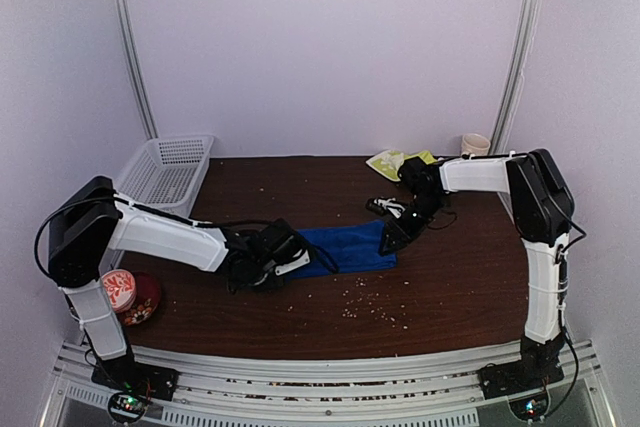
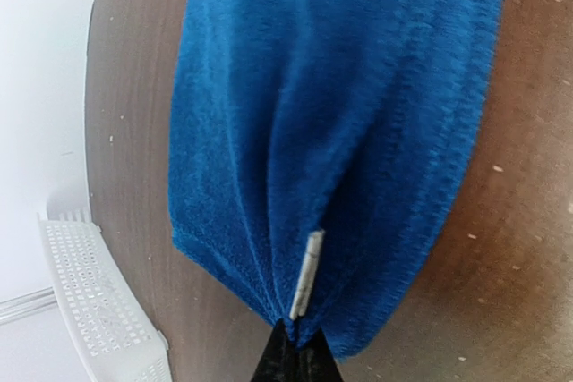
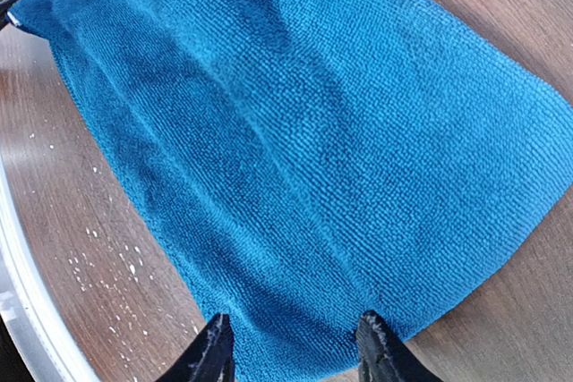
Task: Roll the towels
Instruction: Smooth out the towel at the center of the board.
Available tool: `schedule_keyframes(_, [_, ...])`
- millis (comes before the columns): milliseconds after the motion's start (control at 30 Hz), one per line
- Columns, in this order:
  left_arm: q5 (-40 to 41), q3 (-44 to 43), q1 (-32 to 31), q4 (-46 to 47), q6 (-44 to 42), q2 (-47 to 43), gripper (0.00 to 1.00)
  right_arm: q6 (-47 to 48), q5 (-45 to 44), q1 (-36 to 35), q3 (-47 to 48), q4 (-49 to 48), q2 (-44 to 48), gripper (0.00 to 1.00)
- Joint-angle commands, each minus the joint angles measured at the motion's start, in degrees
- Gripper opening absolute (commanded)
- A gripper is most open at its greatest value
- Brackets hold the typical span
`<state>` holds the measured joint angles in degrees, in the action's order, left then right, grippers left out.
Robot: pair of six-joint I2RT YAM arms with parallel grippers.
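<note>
The blue towel (image 1: 345, 247) lies flat as a long strip in the middle of the brown table (image 1: 460, 277). My left gripper (image 1: 300, 262) is shut on its left end. In the left wrist view the cloth (image 2: 331, 114) bunches into pleats at the closed tips (image 2: 295, 346), next to a white label (image 2: 307, 273). My right gripper (image 1: 388, 242) is at the towel's right end. In the right wrist view its jaws (image 3: 291, 324) stand open, tips down on the hem of the blue cloth (image 3: 295, 131). The yellow-green towel (image 1: 398, 160) lies crumpled at the back of the table.
A white mesh basket (image 1: 165, 172) stands at the back left, partly over the table's edge. A pale cup (image 1: 476, 144) sits at the back right. A red container (image 1: 130, 295) lies by the left arm's base. Pale crumbs (image 1: 370, 302) are scattered in front of the towel.
</note>
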<state>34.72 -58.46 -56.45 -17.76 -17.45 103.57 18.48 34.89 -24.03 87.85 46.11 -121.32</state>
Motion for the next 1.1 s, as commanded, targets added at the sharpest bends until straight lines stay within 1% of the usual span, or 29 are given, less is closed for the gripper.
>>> schedule_keyframes(0, [1.1,0.4,-0.6,-4.0,2.0,0.5,0.00,1.1,-4.8,0.6,0.4,2.7,-1.3,0.48])
schedule_keyframes(133, [1.0,0.9,-0.6,-5.8,2.9,0.9,0.00,1.4,-5.3,0.6,0.4,2.9,-1.0,0.48])
schedule_keyframes(167, [0.9,0.9,-0.6,-6.1,3.1,1.0,0.05,1.5,-5.4,0.6,0.4,3.0,-0.9,0.48])
schedule_keyframes(233, [1.5,0.9,-0.6,-6.7,3.7,0.8,0.34,1.8,-5.5,0.6,0.4,3.3,-0.8,0.48])
schedule_keyframes(300, [2.6,1.0,-0.6,-7.1,4.0,0.6,0.53,2.2,-5.3,0.6,0.6,3.7,-0.8,0.48])
schedule_keyframes(333, [3.6,0.9,-0.6,-7.3,4.3,0.3,0.62,2.5,-5.0,0.6,0.7,4.2,-0.8,0.48])
schedule_keyframes(400, [4.9,0.9,-0.6,-7.5,4.8,-0.8,0.71,3.2,-4.2,0.6,1.1,4.9,-0.7,0.48])
schedule_keyframes(467, [4.9,0.7,-0.1,-7.3,5.5,-3.1,0.88,3.6,-3.5,0.6,1.3,5.4,-0.4,0.48])
schedule_keyframes(500, [4.5,0.6,0.4,-7.0,5.9,-4.8,0.90,4.0,-2.8,0.6,1.4,5.8,-0.2,0.48])
schedule_keyframes(533, [4.1,0.5,1.1,-6.5,6.5,-6.7,0.96,4.4,-2.1,0.6,1.6,6.1,0.0,0.48])
schedule_keyframes(567, [3.3,0.5,2.1,-5.7,7.2,-8.9,0.98,4.7,-1.3,0.6,1.8,6.4,0.4,0.48])
schedule_keyframes(667, [-2.4,0.6,5.9,-1.4,10.2,-16.1,0.98,5.7,1.1,0.6,2.0,6.9,1.6,0.48])
schedule_keyframes(800, [-12.7,0.6,13.4,4.6,16.1,-21.5,0.98,7.4,3.3,0.5,2.1,7.1,3.0,0.49])
schedule_keyframes(900, [-22.3,0.5,19.9,8.2,21.4,-21.5,0.93,7.8,4.4,0.5,1.9,6.6,4.0,0.49])
schedule_keyframes(933, [-25.3,0.5,21.6,9.9,22.2,-20.7,0.90,7.9,4.6,0.5,1.8,6.3,4.4,0.49])
schedule_keyframes(1067, [-35.9,-0.9,25.7,13.4,25.0,-14.7,0.84,8.5,5.5,0.3,1.5,6.1,5.1,0.49])
